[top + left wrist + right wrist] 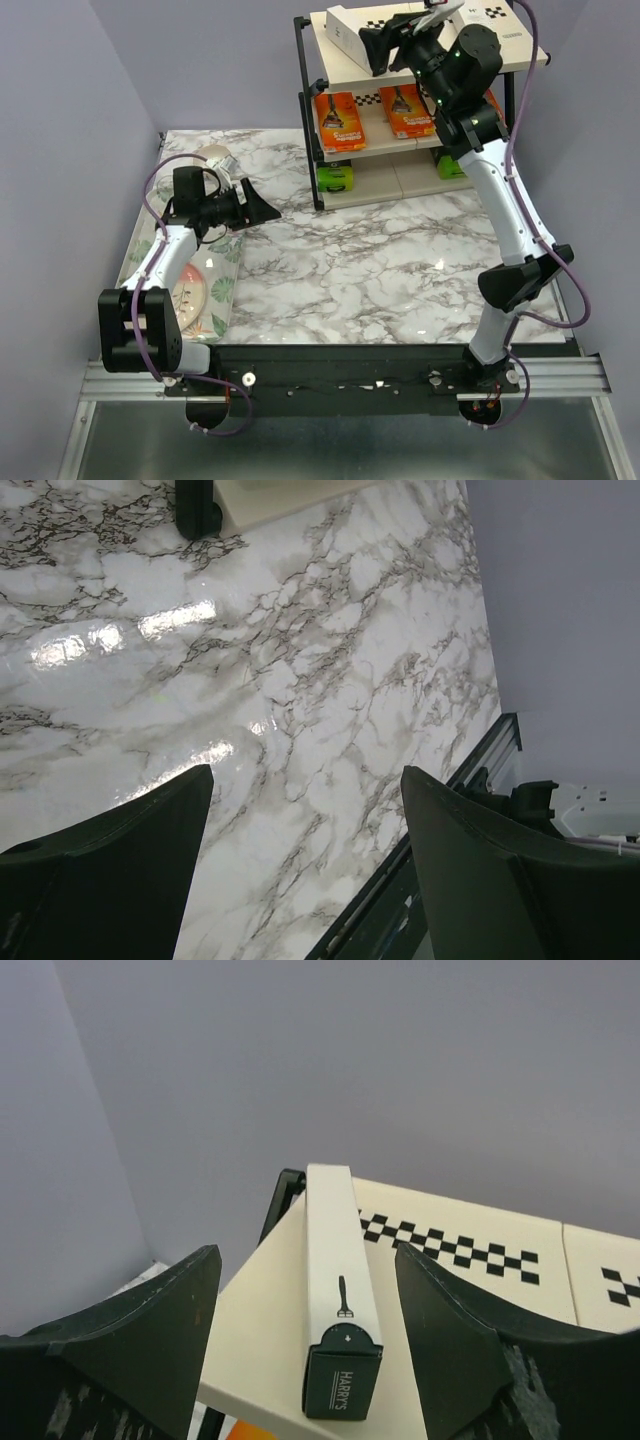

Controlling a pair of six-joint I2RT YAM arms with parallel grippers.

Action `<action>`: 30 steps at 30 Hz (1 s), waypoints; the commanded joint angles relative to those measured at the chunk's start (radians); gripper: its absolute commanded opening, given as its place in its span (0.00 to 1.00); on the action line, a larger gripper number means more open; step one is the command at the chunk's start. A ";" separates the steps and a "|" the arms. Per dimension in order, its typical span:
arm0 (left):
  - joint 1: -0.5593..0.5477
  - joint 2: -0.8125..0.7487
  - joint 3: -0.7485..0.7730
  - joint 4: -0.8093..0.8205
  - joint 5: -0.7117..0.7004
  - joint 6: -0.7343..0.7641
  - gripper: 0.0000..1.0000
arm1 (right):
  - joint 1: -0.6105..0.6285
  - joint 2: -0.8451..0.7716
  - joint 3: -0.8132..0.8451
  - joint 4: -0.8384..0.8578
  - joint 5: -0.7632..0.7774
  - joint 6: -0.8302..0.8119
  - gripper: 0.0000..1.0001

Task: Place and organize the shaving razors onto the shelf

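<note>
Slim white razor box [335,1250] lying flat at the left end of the top board of the shelf [260,1320], seen from my right wrist. Its long axis runs straight ahead, in line with the gap of my right gripper [305,1260], whose fingers stand wide apart on either side and touch nothing. The box's dark printed end faces the fingers. It is smooth card; the board is matte cream with a checkerboard strip. Lower tiers hold glossy orange packs [340,120] and lime-green packs [336,178]. My left gripper [305,775], well away from the shelf, hangs spread and empty above the shiny marble table [300,630]. I judge any straightening falls to the right arm.
</note>
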 commanded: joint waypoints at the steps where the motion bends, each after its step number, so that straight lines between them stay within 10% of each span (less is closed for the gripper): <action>1: 0.018 -0.025 -0.034 0.047 0.015 -0.027 0.85 | 0.002 -0.007 -0.045 -0.092 -0.010 -0.023 0.78; 8: 0.031 -0.027 -0.042 0.061 0.017 -0.039 0.85 | 0.001 0.014 -0.058 -0.127 0.071 0.015 0.74; 14: 0.038 -0.030 -0.047 0.058 0.017 -0.042 0.85 | -0.027 0.031 -0.054 -0.172 0.089 0.189 0.43; 30: 0.049 -0.033 -0.060 0.075 0.019 -0.055 0.85 | -0.055 -0.003 -0.115 -0.193 0.114 0.244 0.58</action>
